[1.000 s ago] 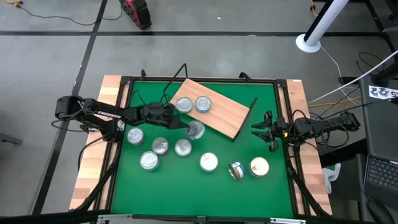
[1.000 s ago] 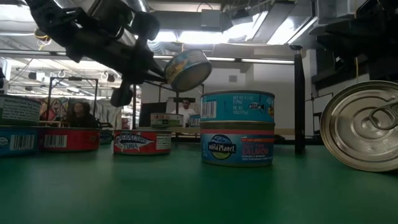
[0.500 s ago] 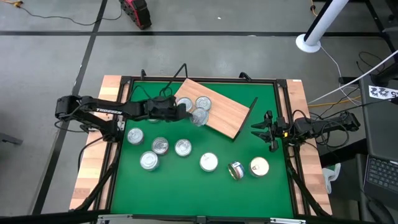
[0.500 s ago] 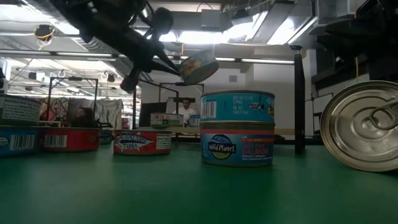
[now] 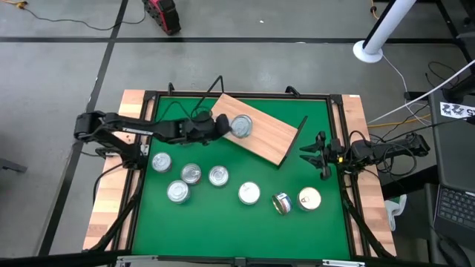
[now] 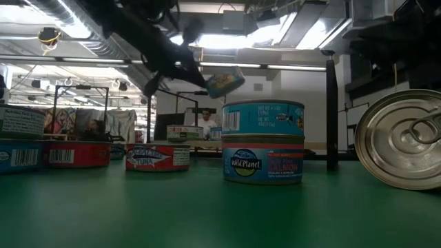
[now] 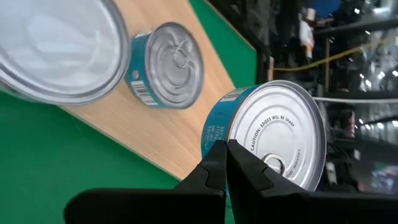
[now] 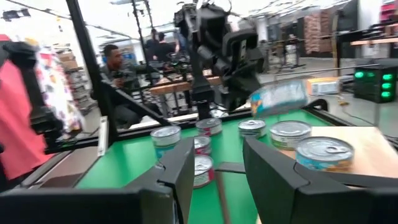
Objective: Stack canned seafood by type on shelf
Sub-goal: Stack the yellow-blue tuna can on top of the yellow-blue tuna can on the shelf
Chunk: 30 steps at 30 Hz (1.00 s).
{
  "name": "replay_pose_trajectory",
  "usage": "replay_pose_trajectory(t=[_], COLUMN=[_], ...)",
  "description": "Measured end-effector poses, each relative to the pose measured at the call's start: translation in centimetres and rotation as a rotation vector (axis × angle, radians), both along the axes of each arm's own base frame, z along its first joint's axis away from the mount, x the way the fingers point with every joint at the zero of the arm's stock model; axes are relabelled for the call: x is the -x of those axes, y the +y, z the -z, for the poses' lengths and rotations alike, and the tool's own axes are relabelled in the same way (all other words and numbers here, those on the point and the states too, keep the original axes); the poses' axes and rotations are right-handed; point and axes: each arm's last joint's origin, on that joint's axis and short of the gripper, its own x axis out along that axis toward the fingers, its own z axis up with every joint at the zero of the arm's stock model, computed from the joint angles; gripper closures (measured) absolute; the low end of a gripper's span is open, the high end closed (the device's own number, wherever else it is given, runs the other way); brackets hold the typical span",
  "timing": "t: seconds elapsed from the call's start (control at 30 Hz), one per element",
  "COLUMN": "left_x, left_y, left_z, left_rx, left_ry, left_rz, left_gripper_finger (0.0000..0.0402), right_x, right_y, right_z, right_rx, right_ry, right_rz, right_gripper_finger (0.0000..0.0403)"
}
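The left gripper (image 5: 217, 126) reaches in from the table's left edge over the near-left end of the shelf (image 5: 273, 141), its fingers (image 7: 239, 171) pinched tight on the rim of a teal-labelled tin (image 7: 273, 146). That tin hangs in the air just past the fingertips, tilted, its silver lid and pull-tab turned toward the wrist camera. From table height it shows as a tilted tin (image 6: 225, 82) above the other cans, clear of everything beneath it. Under and just beyond it two more tins stand on the wooden board, one of them (image 5: 241, 126) mostly hidden from above by the held tin, the other mostly covered by the arm.

On the green mat in front of the shelf lie further tins in a loose row: one (image 5: 161, 162) farthest left, then a pair (image 5: 191, 173) and (image 5: 177, 192), then (image 5: 218, 176) and (image 5: 249, 193). Right of these a tin (image 5: 281, 203) lies on its side, and a gold-topped one (image 5: 309, 199) sits beside it.

At the table's right edge the right gripper (image 5: 320, 156) waits, fingers (image 8: 273, 177) parted and holding nothing, well apart from the shelf and the tins
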Motion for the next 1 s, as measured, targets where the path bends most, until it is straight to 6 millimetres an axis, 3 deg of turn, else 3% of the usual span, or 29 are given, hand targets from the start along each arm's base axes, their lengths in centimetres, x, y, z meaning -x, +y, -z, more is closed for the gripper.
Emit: replay_pose_trajectory(t=[0.23, 0.37, 1.0], left_x=[-3.0, -3.7, -2.9], left_y=[0.5, 0.9, 3.5], left_z=[0.7, 1.1, 1.7], left_rx=[0.029, 0.059, 0.063], left_ry=[0.009, 0.048, 0.130], left_rz=[-0.058, -0.117, -0.272], left_gripper_finger=[0.0401, 0.0401, 0.0401], right_x=[0.0, 0.0, 0.0], right_y=[-0.2, -0.2, -0.2], right_z=[0.0, 0.0, 0.0], right_rx=[-0.005, -0.005, -0.005], right_ry=[0.001, 0.001, 0.003], right_rz=[0.055, 0.055, 0.065], right_gripper_finger=[0.0267, 0.0267, 0.0267])
